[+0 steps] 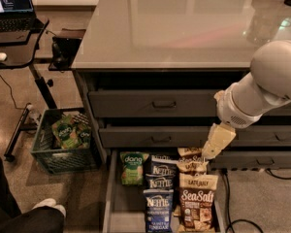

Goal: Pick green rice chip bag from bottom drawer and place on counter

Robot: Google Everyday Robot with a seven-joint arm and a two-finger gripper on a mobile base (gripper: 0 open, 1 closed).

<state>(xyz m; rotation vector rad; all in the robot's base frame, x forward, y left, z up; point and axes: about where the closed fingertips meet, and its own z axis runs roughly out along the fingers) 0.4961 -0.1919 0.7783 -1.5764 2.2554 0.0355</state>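
Note:
The green rice chip bag (132, 167) lies at the back left of the open bottom drawer (111, 198), next to three blue Kettle bags (161, 188) and brown Sea Salt bags (197, 198). My gripper (214, 142) hangs from the white arm (262, 89) above the drawer's back right, over the brown bags and well right of the green bag. The counter (184, 23) is the glossy grey slab above the drawers.
Two shut drawers (160, 103) sit above the open one. A green lattice crate (63, 140) with green bags stands on the floor at left. A black desk (14, 47) with a laptop is at far left. A person's leg and shoe (24, 215) are at bottom left.

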